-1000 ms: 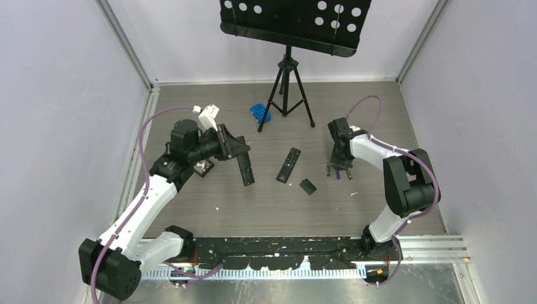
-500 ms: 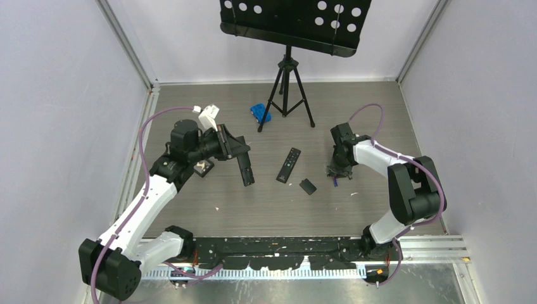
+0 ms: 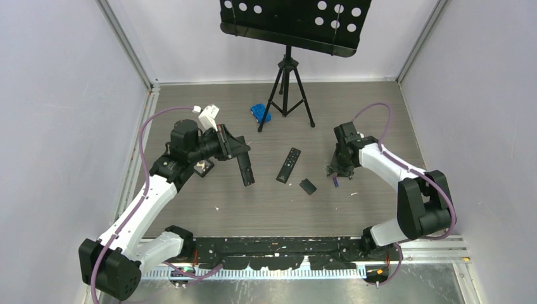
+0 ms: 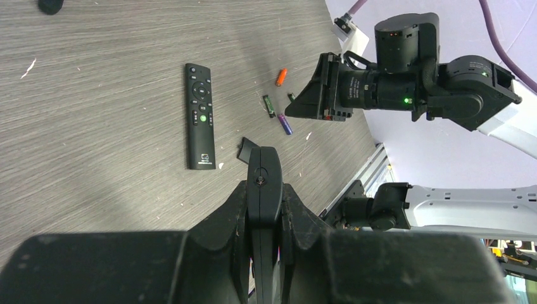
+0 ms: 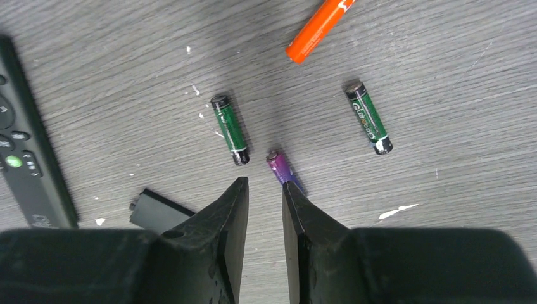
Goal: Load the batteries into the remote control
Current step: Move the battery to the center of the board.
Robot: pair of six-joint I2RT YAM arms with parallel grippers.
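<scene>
Purple battery lies just beyond the narrowly open right gripper; left gripper clamps the remote control.

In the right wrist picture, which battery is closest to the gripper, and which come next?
1. Purple battery, at the right gripper fingertips.
2. Near green battery, just ahead, picture-left.
3. Far green battery, off picture-right.
4. Orange battery, top edge.

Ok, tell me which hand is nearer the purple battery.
Right. The right hand hangs just above the purple battery, fingertips at one end of it. The left hand, shut on the remote, is far off to its left.
</scene>
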